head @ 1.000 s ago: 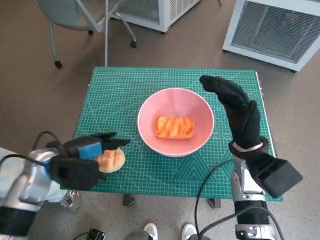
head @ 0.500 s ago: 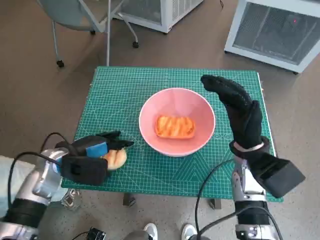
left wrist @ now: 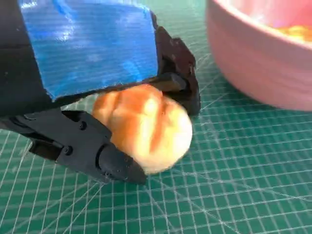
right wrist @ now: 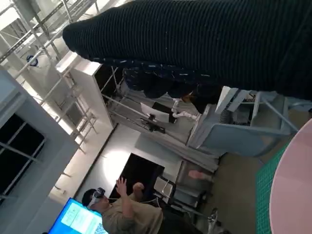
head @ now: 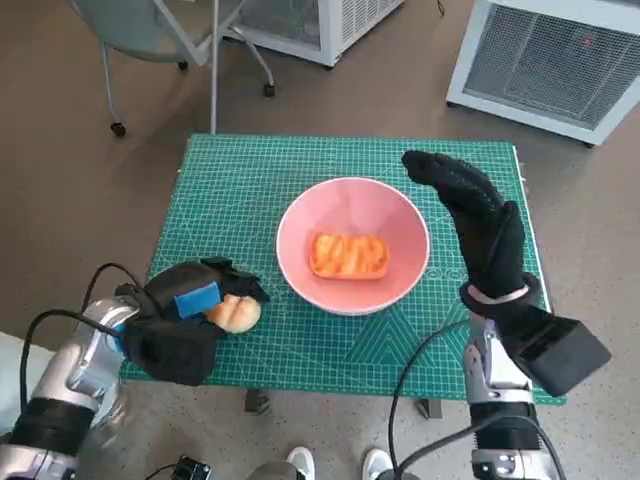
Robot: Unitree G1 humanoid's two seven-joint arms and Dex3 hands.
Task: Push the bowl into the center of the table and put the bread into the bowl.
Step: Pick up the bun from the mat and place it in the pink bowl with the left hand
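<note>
- green cutting mat (head: 240, 190) covers small table
- pink bowl (head: 352, 205) on mat
- bread roll (head: 236, 313) on mat, near bowl

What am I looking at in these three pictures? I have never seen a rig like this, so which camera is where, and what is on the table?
This is a humanoid robot at a small table covered by a green cutting mat. The wide picture comes from a camera on its head, looking down; the other two come from cameras behind each hand.

On the mat stands a pink bowl, roughly central, with one piece of bread already inside.

The left hand, black with blue tape, grips a round bread roll beside the bowl. Its wrist view shows the fingers around the roll, low at the mat.

The right hand, in a black glove, holds nothing and is raised well above the mat, to the right of the bowl. Its wrist view mostly shows the room and a person.
</note>
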